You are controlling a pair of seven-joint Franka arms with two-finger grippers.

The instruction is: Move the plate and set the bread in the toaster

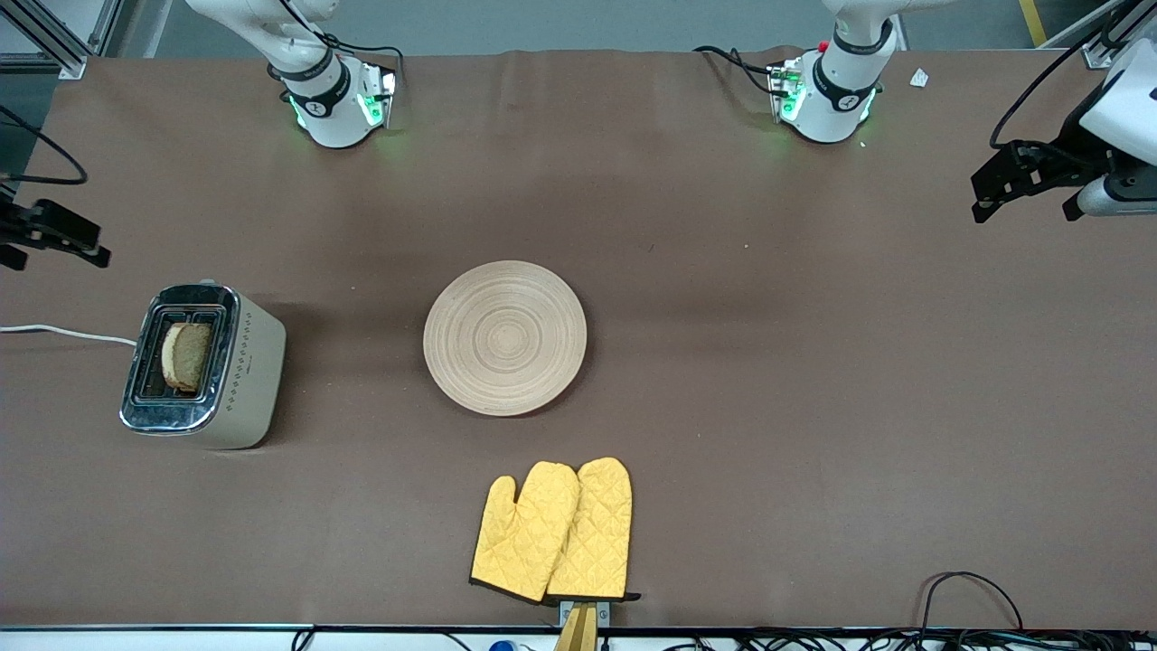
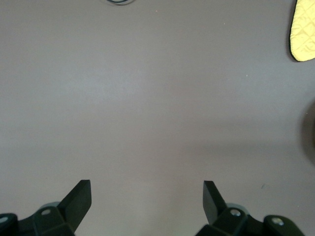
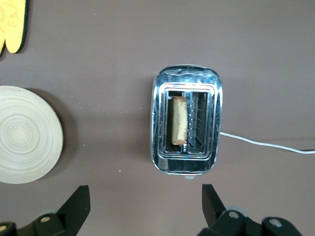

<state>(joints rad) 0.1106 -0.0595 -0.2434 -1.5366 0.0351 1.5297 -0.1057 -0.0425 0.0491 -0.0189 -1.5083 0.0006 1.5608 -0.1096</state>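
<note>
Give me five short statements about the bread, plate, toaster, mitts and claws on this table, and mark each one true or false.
1. The bread stands in a slot of the toaster. True.
2. The plate carries a slice of bread. False: it is bare.
3. The yellow oven mitts lie nearer the front camera than the plate. True.
4. The right claw is shut on the bread. False: it is open, above the toaster and holds nothing.
5. The left claw hangs over the plate. False: it is open over bare tablecloth at the left arm's end.

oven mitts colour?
Yellow, diamond-quilted, dark-trimmed cuffs: oven mitts. Best in front view.
</note>
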